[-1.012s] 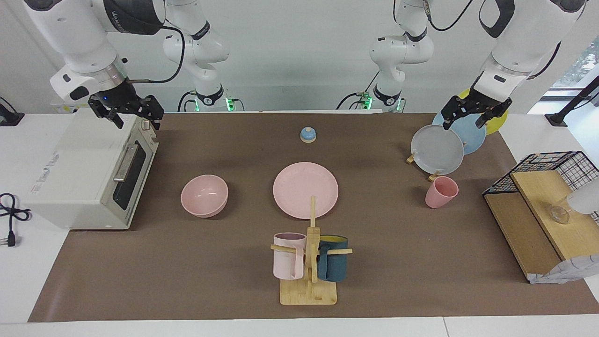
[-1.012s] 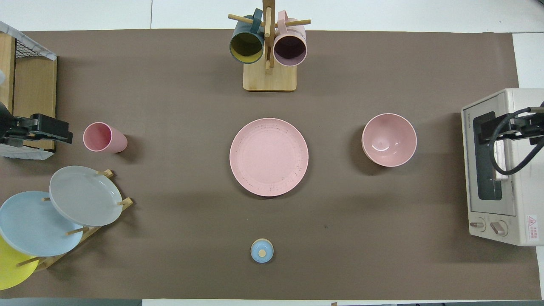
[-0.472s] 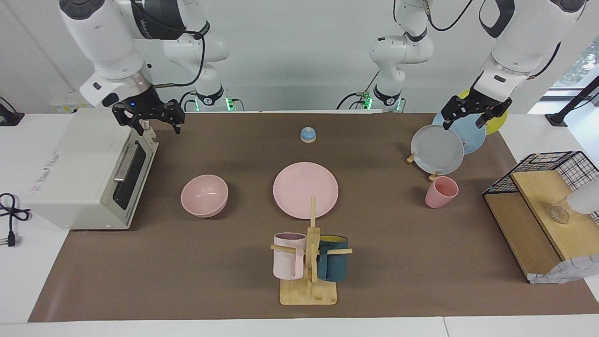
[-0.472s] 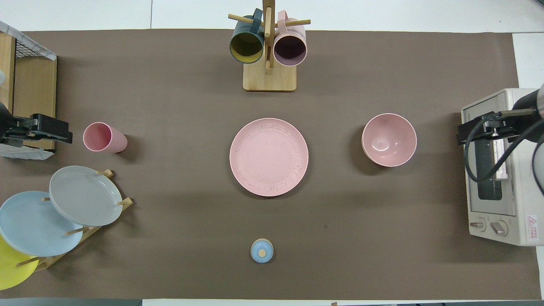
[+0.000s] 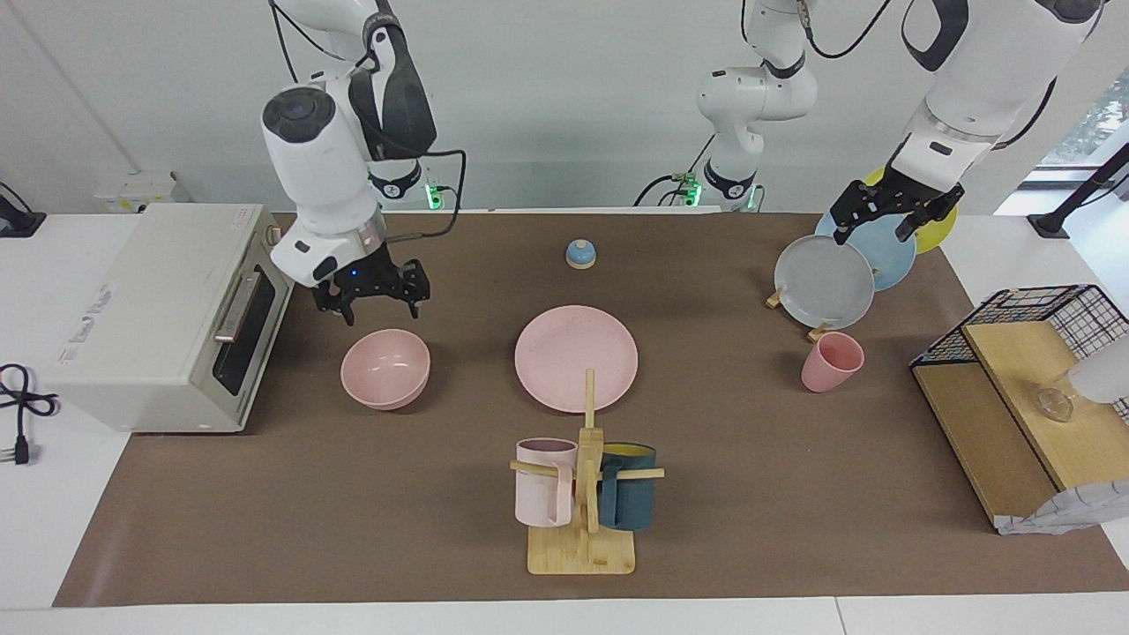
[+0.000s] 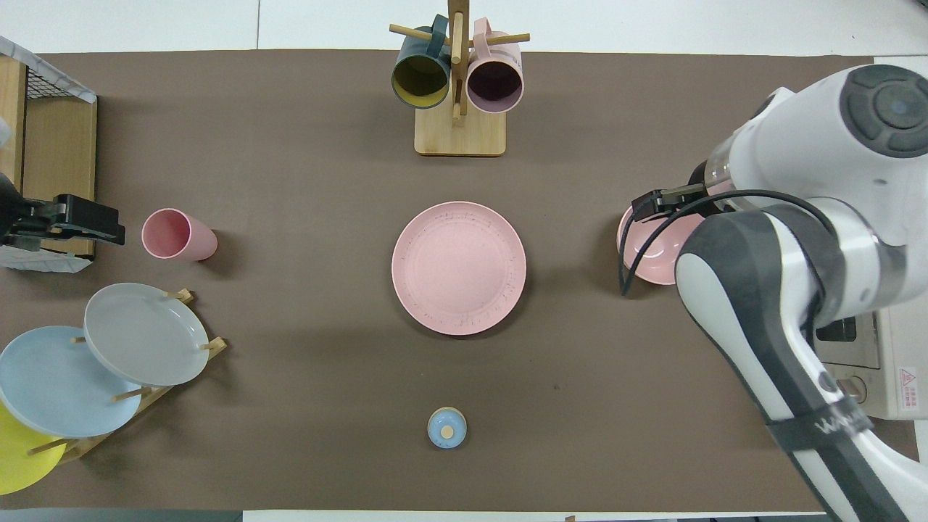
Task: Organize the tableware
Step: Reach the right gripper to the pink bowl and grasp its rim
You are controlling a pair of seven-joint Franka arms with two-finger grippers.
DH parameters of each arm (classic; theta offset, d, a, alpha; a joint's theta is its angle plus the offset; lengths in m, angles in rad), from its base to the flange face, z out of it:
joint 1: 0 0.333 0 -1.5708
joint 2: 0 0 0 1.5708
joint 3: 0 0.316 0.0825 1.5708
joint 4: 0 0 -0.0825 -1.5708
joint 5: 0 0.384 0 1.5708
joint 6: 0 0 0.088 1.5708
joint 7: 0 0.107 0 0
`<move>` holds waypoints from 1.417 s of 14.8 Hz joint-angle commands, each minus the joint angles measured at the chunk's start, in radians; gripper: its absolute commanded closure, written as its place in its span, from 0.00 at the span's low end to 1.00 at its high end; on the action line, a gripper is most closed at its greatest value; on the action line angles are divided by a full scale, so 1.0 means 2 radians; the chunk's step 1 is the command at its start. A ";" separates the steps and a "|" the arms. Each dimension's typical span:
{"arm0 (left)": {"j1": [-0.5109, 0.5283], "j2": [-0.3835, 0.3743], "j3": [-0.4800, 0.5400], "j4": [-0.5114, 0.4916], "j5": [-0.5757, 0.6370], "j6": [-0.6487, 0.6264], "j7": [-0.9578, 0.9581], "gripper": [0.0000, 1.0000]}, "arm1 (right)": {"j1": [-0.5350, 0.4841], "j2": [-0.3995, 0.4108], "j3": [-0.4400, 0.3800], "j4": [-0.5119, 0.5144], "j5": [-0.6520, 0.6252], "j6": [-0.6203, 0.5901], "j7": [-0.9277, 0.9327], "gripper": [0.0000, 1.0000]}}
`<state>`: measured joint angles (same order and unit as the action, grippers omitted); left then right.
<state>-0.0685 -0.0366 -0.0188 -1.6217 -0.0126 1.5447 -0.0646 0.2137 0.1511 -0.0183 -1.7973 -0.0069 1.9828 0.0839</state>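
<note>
A matte pink plate (image 5: pixel 576 357) (image 6: pixel 459 267) lies flat in the middle of the table. The pink bowl (image 5: pixel 385 368) (image 6: pixel 647 255) sits beside it toward the right arm's end, in front of the toaster oven's door. My right gripper (image 5: pixel 379 310) hangs open well above the bowl, without touching it; in the overhead view the right arm hides much of the bowl. The pink cup (image 5: pixel 830 362) (image 6: pixel 176 234) stands upright toward the left arm's end. My left gripper (image 5: pixel 871 231) waits open high above the table, holding nothing.
A white toaster oven (image 5: pixel 159 317) stands at the right arm's end. A wooden mug tree (image 5: pixel 582 494) with two mugs is farther from the robots than the plate. A rack with grey (image 5: pixel 825 282), blue and yellow plates, a wire shelf (image 5: pixel 1023 388) and a small blue knob (image 5: pixel 580 254) are also there.
My right gripper has swung from over the toaster oven toward the table's middle and come down over the pink bowl. The left arm has not moved.
</note>
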 commanded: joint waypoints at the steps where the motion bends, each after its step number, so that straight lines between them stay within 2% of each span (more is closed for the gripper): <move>1: -0.006 -0.001 0.001 0.004 0.002 -0.003 -0.007 0.00 | 0.014 0.004 0.001 -0.048 0.013 0.064 0.007 0.00; 4: -0.006 -0.001 0.001 0.003 0.002 -0.002 -0.006 0.00 | 0.030 0.016 0.001 -0.100 0.013 0.136 0.037 0.00; 7: -0.005 -0.002 0.001 0.002 0.002 -0.002 -0.006 0.00 | 0.030 0.044 0.001 -0.101 0.012 0.147 0.035 0.01; 9: -0.004 -0.002 0.001 0.002 0.002 -0.002 -0.005 0.00 | 0.030 0.046 0.001 -0.105 0.012 0.145 0.038 0.10; 16: -0.005 -0.002 0.001 0.002 0.002 -0.002 -0.008 0.00 | 0.029 0.048 0.001 -0.117 0.011 0.148 0.032 0.61; 17: -0.005 -0.002 0.001 0.002 0.002 -0.002 -0.006 0.00 | 0.029 0.048 0.001 -0.118 0.011 0.148 0.027 0.78; 18: -0.005 -0.002 0.002 0.002 0.002 -0.002 -0.006 0.00 | 0.029 0.048 0.001 -0.118 0.010 0.148 0.026 0.99; 21: -0.003 -0.002 0.002 0.002 0.002 -0.003 -0.008 0.00 | 0.030 0.049 0.001 -0.105 0.003 0.133 0.025 1.00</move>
<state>-0.0713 -0.0366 -0.0202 -1.6217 -0.0126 1.5447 -0.0652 0.2802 0.2472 -0.0233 -2.0101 -0.0107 2.2520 0.1548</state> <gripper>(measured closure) 0.000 0.938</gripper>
